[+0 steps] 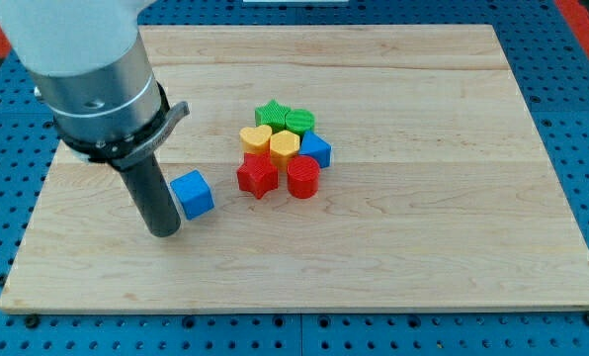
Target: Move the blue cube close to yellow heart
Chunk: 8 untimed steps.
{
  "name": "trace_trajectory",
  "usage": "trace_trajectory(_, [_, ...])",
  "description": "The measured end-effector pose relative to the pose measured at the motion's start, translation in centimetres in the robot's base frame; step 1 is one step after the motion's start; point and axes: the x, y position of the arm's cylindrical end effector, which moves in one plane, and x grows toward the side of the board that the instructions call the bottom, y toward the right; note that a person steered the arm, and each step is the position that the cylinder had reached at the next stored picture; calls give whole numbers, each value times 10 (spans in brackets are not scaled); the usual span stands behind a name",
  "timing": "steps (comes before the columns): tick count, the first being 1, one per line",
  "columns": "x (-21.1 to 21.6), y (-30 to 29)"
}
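The blue cube (pixel 193 193) lies on the wooden board (pixel 423 218), left of the cluster of blocks. My tip (pixel 163 232) rests on the board just left of and slightly below the blue cube, nearly touching it. The yellow heart (pixel 255 138) sits at the cluster's left side, to the upper right of the cube, with a gap between them.
The cluster holds a green star (pixel 271 113), a green cylinder (pixel 300 122), a yellow hexagon-like block (pixel 284 146), a second blue block (pixel 316 150), a red star (pixel 257 176) and a red cylinder (pixel 302 178). The arm's large grey body (pixel 97 79) overhangs the board's upper left.
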Motion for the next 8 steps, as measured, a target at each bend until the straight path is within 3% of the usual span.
trace_trajectory(1, [-28,5])
trace_trajectory(4, [-9,37])
trace_trajectory(5, [-42,33])
trace_trajectory(6, [-40,33])
trace_trajectory(7, [-42,-34])
trace_trajectory(8, [-66,-36])
